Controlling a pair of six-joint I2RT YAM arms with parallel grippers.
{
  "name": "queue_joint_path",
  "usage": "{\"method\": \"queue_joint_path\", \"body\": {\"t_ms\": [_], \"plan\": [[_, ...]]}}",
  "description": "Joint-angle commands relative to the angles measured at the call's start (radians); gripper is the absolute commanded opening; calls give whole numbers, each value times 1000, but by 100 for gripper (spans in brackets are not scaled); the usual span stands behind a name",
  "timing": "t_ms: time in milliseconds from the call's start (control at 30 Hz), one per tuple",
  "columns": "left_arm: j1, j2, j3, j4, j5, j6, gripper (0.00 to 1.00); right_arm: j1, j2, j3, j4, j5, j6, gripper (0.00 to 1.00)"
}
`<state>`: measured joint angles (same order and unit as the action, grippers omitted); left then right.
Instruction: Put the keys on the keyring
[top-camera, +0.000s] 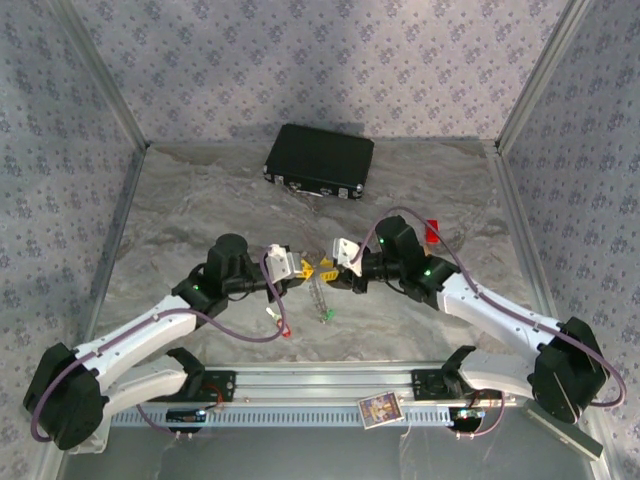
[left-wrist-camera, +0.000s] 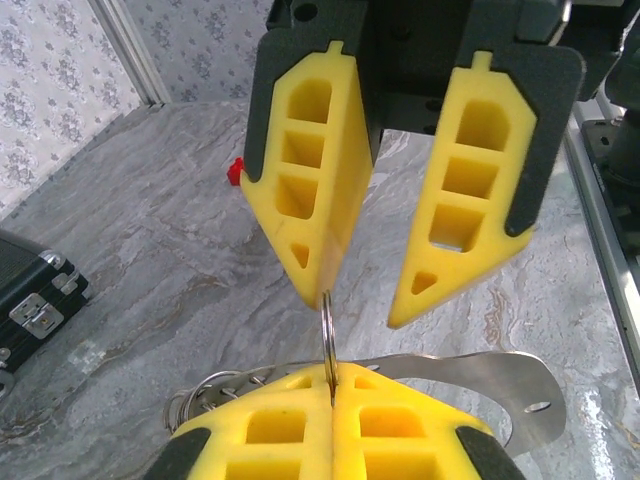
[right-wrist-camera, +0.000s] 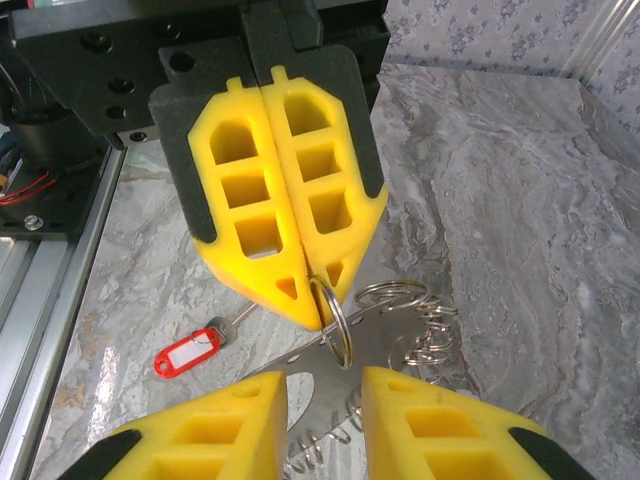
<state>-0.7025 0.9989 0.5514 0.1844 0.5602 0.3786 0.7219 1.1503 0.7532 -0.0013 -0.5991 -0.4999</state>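
My left gripper (left-wrist-camera: 333, 375) is shut on the keyring (left-wrist-camera: 328, 335), a thin steel loop that stands on edge and sticks out past its yellow fingertips. My right gripper (right-wrist-camera: 325, 395) faces it with its jaws open; the keyring (right-wrist-camera: 337, 318) ends just in front of the gap, close to one fingertip (left-wrist-camera: 318, 290). The red-tagged key (right-wrist-camera: 190, 352) lies flat on the marbled table to the left. From above, both grippers (top-camera: 302, 268) (top-camera: 330, 268) meet at the table's middle, with the red-tagged key (top-camera: 284, 330) and the green-tagged key (top-camera: 323, 314) lying just in front of them.
From the keyring hangs a flat steel plate (right-wrist-camera: 385, 345) strung with several spare rings (right-wrist-camera: 420, 320). A black case (top-camera: 320, 160) sits at the back, and a small red block (top-camera: 432, 230) lies right of the right arm. The aluminium rail (top-camera: 330, 385) runs along the near edge.
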Motion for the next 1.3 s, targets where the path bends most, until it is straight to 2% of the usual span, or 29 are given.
{"method": "queue_joint_path", "body": {"t_ms": [0, 167, 533, 667, 767, 900, 1067, 1167, 1267], "plan": [[-7, -2, -7, 60, 41, 26, 0, 10, 10, 12, 35, 3, 14, 25], [-11, -2, -8, 58, 46, 32, 0, 18, 24, 21, 39, 3, 12, 23], [-13, -1, -2, 38, 36, 44, 0, 24, 50, 75, -37, -91, -24, 1], [-13, -2, 11, 8, 7, 46, 21, 32, 62, 111, -114, -67, -73, 0], [-15, -4, 33, -46, 1, 70, 24, 51, 70, 150, -210, -5, -142, 0], [-15, -17, 58, -124, -8, 116, 23, 74, 91, 210, -320, 61, -211, 0], [-18, -21, 66, -150, 0, 131, 19, 91, 108, 250, -361, 92, -240, 0], [-23, -18, 70, -154, 1, 136, 15, 104, 127, 280, -394, 111, -258, 0], [-28, -19, 67, -145, 1, 141, 6, 117, 144, 307, -431, 123, -268, 0]]}}
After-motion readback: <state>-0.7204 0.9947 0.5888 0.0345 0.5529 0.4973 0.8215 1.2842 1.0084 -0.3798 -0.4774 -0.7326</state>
